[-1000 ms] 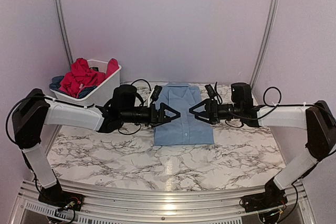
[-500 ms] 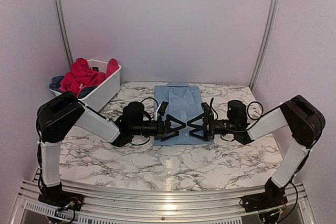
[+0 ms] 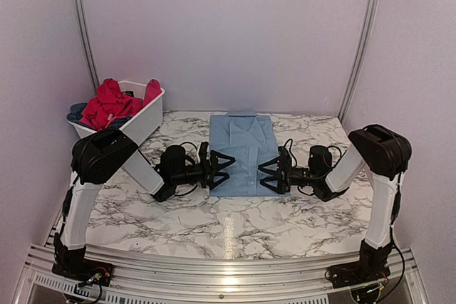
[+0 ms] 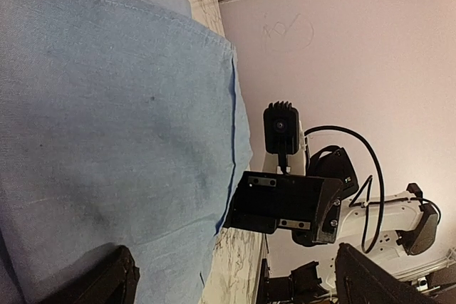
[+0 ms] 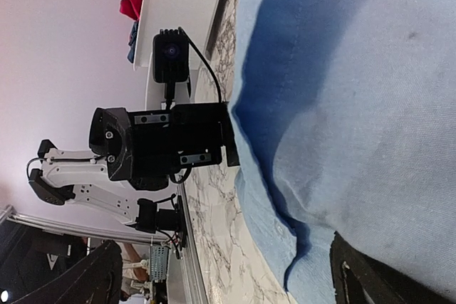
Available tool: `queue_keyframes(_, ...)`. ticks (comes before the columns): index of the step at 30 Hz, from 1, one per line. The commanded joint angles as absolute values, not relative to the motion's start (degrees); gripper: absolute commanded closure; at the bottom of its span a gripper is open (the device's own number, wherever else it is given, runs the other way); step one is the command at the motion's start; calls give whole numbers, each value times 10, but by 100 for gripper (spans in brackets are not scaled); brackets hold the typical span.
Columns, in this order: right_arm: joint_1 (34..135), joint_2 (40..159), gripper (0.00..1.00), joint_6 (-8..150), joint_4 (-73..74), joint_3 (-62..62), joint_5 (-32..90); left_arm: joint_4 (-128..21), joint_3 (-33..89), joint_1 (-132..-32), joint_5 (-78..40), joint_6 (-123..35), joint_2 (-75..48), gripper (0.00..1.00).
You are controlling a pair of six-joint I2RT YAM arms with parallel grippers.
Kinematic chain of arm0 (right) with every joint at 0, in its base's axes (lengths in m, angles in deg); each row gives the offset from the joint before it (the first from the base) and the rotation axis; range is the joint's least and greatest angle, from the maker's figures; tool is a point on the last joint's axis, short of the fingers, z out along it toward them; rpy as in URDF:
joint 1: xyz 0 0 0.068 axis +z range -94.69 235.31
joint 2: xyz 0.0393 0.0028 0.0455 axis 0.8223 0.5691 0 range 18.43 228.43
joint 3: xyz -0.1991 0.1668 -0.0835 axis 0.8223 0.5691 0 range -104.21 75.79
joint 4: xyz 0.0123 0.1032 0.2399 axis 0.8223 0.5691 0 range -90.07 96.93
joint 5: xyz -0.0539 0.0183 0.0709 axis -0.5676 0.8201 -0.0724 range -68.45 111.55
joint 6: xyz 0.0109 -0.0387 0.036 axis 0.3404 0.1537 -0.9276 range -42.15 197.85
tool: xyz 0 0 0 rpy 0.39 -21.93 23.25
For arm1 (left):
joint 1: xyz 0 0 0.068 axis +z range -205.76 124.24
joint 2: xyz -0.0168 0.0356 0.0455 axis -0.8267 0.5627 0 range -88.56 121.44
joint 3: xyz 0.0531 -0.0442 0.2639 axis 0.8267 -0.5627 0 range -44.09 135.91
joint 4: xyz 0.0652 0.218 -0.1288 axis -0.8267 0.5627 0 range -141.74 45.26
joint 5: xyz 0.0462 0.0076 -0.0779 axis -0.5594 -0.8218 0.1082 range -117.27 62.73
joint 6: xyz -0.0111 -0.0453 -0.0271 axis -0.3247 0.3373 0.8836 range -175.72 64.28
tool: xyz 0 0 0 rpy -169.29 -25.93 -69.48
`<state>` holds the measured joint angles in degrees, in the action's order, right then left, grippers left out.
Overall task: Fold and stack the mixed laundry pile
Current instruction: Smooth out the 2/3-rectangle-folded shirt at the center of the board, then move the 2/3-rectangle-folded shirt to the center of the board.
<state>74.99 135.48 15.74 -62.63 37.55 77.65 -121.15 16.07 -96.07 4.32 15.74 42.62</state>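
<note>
A light blue shirt (image 3: 244,144) lies folded flat in the middle of the marble table. My left gripper (image 3: 226,169) is low at the left side of its near end, open and pointing right. Opposite it, my right gripper (image 3: 265,176) stands open at the right side, pointing left. In the left wrist view the shirt (image 4: 107,126) fills the left, its edge running between my open fingers (image 4: 114,279). The right wrist view shows the shirt's edge between my fingers (image 5: 377,272). Neither gripper holds cloth. More of the pile, red garments (image 3: 107,101) and dark blue ones (image 3: 77,112), sits in the basket.
A white plastic basket (image 3: 146,120) stands at the back left, by the wall. Each wrist view shows the other gripper facing it, the right gripper (image 4: 285,201) and the left gripper (image 5: 164,144), close across the shirt. Aluminium rails run along the table's near edge (image 3: 228,261).
Both grippers have drawn back from beside the shirt's middle to its near end and dropped lower. Both arms' elbows have folded in. Both stayed open.
</note>
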Motion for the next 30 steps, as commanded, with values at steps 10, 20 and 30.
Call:
queue_keyframes(10,752,1198,2,262,-421,288,769,-1066,163,-977,31,69,286,1)
queue_keyframes(20,752,1341,2,173,-554,223,800,-1063,324,-978,48,114,431,1)
queue_keyframes(30,737,1411,2,295,-421,179,769,-1004,317,-955,-11,120,490,1)
